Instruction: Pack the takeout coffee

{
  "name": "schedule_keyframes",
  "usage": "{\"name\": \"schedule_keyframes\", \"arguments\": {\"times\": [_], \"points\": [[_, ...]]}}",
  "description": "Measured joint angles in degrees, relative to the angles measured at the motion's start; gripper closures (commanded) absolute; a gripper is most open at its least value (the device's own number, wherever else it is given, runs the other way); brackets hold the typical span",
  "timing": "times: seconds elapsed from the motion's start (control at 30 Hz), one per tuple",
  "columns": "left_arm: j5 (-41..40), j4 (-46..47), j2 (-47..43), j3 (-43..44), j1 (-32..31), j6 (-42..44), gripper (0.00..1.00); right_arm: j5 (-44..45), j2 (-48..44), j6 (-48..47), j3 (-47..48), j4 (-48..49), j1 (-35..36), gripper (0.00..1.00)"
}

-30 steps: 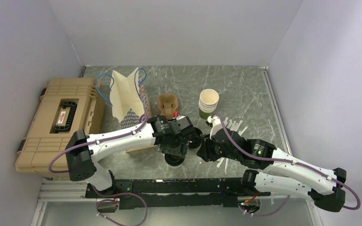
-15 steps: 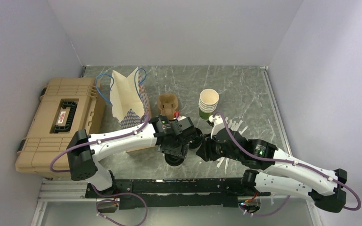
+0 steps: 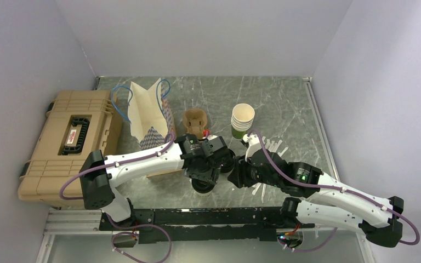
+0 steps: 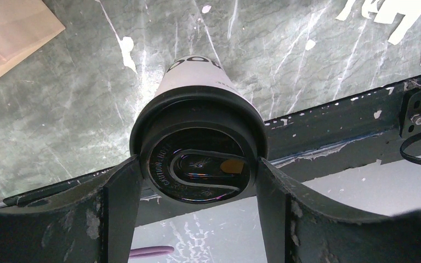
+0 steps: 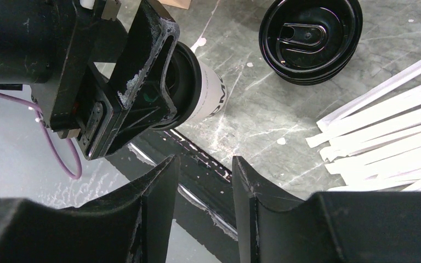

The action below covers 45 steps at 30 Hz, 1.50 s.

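Near edge of dark green marbled counter [image 3: 285,104]: your left claw [image 4: 197,171] clamped on black lid of takeout coffee [image 4: 194,109], cup upright. Just right, your right claw [image 5: 204,164] parted, holding nothing. Beyond: lid pile [image 5: 309,41], white strips [image 5: 383,120]. Far: cup stack [image 3: 242,120], standing paper bag [image 3: 148,115], inside hidden. Tan case [image 3: 71,142] left. Pale lilac walls [image 3: 197,33] around.

Robotics test cell: bare white walls [image 3: 197,33], marbled tabletop [image 3: 285,104], metal mounting rail [image 3: 159,216].
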Motion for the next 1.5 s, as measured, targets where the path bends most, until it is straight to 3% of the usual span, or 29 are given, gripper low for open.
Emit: {"name": "schedule_keyframes", "arguments": {"times": [0.97,1.07,1.33,1.4,1.5], "points": [[-0.5,-1.6,1.2,1.7,-0.2,0.0,0.29,0.1,-0.4,0.0,0.0,0.0,0.0,0.55],[-0.5,-1.6,1.2,1.7,-0.2,0.0,0.22,0.2,-0.5,0.0,0.0,0.0,0.0,0.55],[-0.9,-2.0,1.4,1.8,-0.2,0.2,0.18,0.2,-0.5,0.0,0.0,0.0,0.0,0.55],[-1.1,-2.1,1.4,1.8,-0.2,0.3,0.02,0.2,-0.5,0.0,0.0,0.0,0.0,0.55],[-1.4,-2.3,1.4,1.8,-0.2,0.7,0.00,0.2,-0.5,0.0,0.0,0.0,0.0,0.55]]}}
